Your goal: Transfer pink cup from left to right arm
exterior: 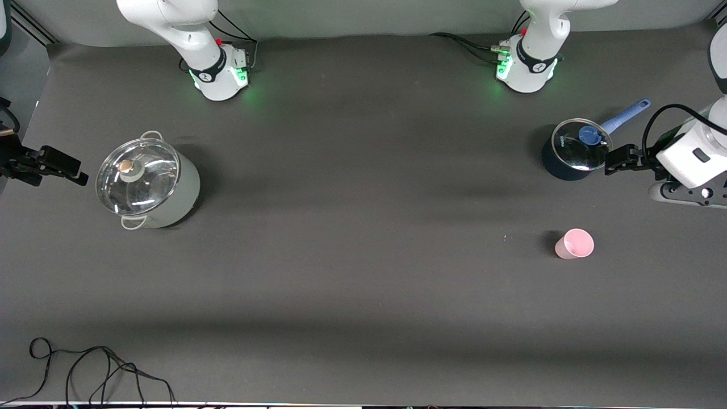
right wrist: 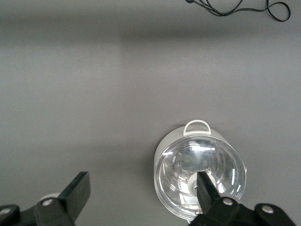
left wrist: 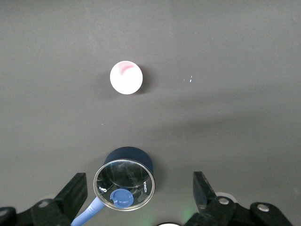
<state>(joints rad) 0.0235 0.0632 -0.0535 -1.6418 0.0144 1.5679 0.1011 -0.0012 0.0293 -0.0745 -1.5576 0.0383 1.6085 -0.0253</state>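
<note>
the pink cup (exterior: 575,244) is seen upright and untouched on the dark surface (exterior: 363,284), toward the left arm's end, nearer to the front camera than the dark blue saucepan (exterior: 571,152). no grasp is judged to have begun; the approach step is in hand. the left end effector (exterior: 616,159) is held released, fingers spread wide, up beside the saucepan's glass lid, well apart from the cup. a descent over the cup is called for next, then closure on its wall and a lift toward mid-surface. the saucepan, with its blue handle (exterior: 626,116), stands between the left arm's base and the cup and is judged the one thing to be cleared. the right end effector (exterior: 57,165) waits released at the right arm's end, beside the lidded white pot (exterior: 149,183). a loose cable (exterior: 96,369) lies well apart from the cup, nearest the front camera.
</note>
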